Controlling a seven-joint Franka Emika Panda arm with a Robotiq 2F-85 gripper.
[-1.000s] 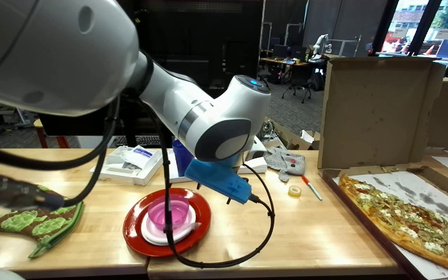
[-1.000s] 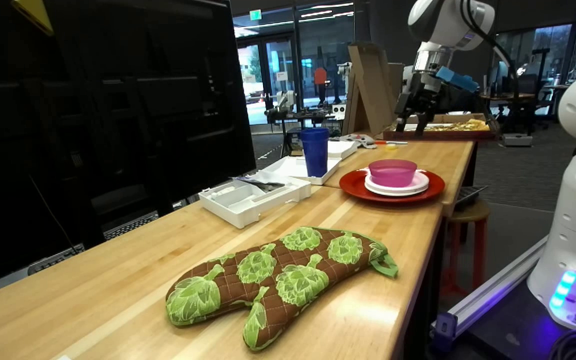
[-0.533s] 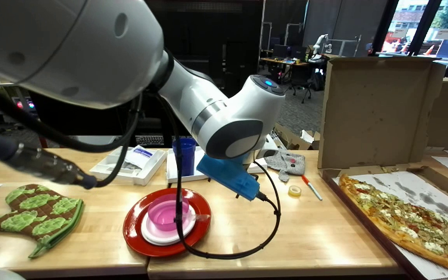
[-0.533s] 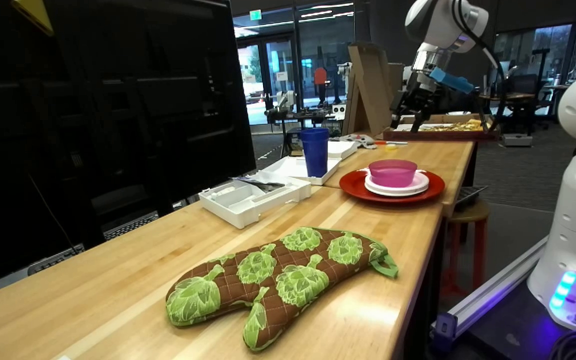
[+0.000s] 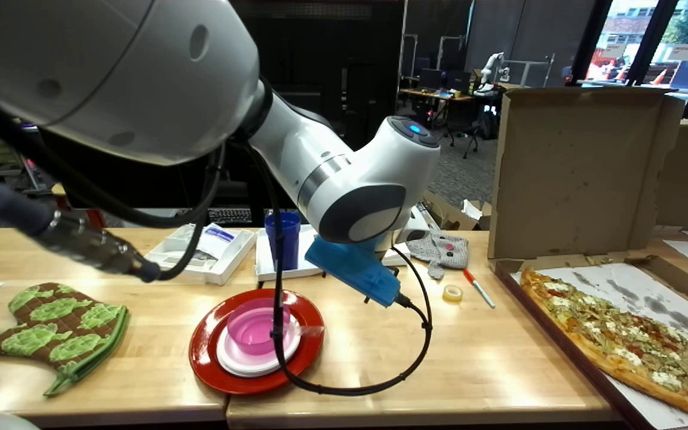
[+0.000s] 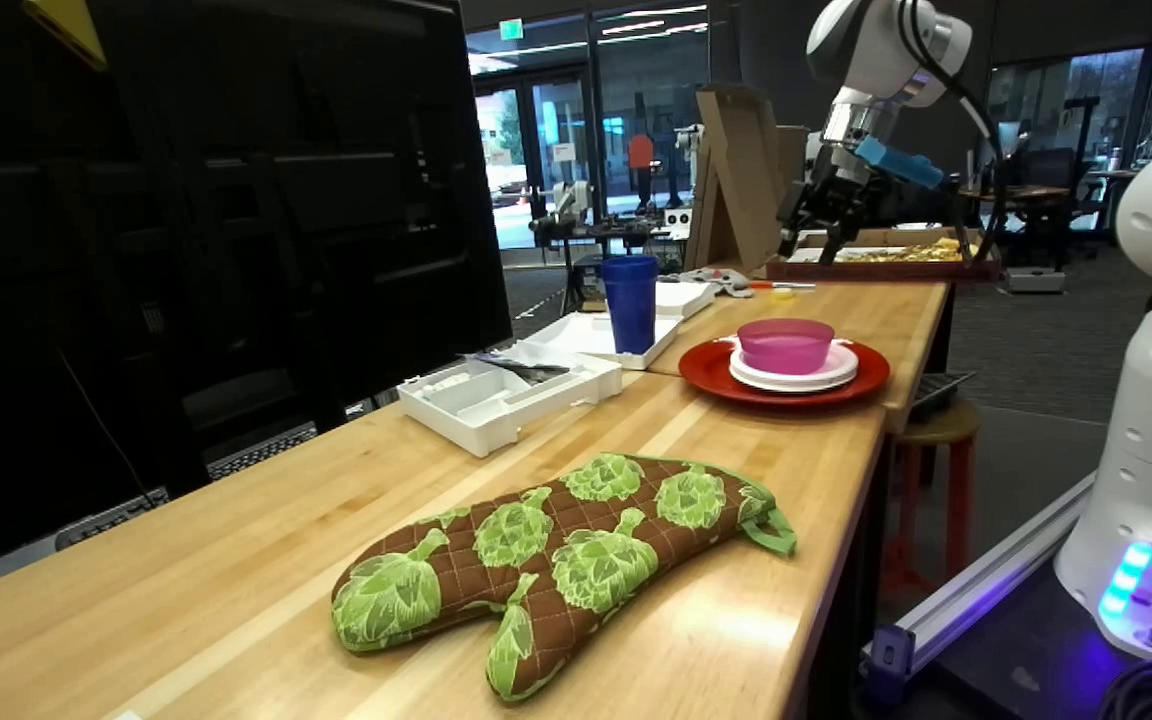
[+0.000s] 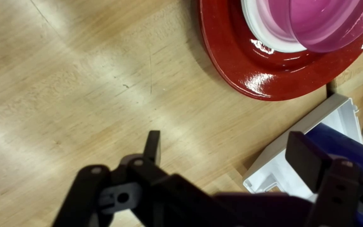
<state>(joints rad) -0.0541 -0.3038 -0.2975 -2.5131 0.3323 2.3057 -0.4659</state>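
My gripper (image 7: 225, 135) stands open above the wooden table, its two fingertips far apart with nothing between them. In the wrist view a white tray (image 7: 268, 164) lies below the right finger, and a dark blue cup (image 7: 336, 138) in it is partly hidden by that finger. The red plate (image 7: 214, 60) shows at the upper right, bearing white plates (image 7: 276, 44) and a pink bowl (image 7: 323, 23). In an exterior view the gripper (image 6: 808, 248) hangs over the table beyond the plate, touching nothing visible. The blue cup (image 6: 630, 305) is upright.
A brown and green oven mitt (image 5: 51, 334) lies on the left. At right stands an open pizza box (image 5: 583, 173) with pizza (image 5: 636, 340). Tape (image 5: 452, 293), a red-capped marker (image 5: 480, 289) and grey knitwear (image 5: 448, 254) lie between. A compartmented white tray (image 6: 476, 430) stands near the monitor.
In both exterior views the arm has shifted sideways, slowing over the last half second; the blue cup is now less covered by it. The gripper stays open. The tabletop objects have not moved.
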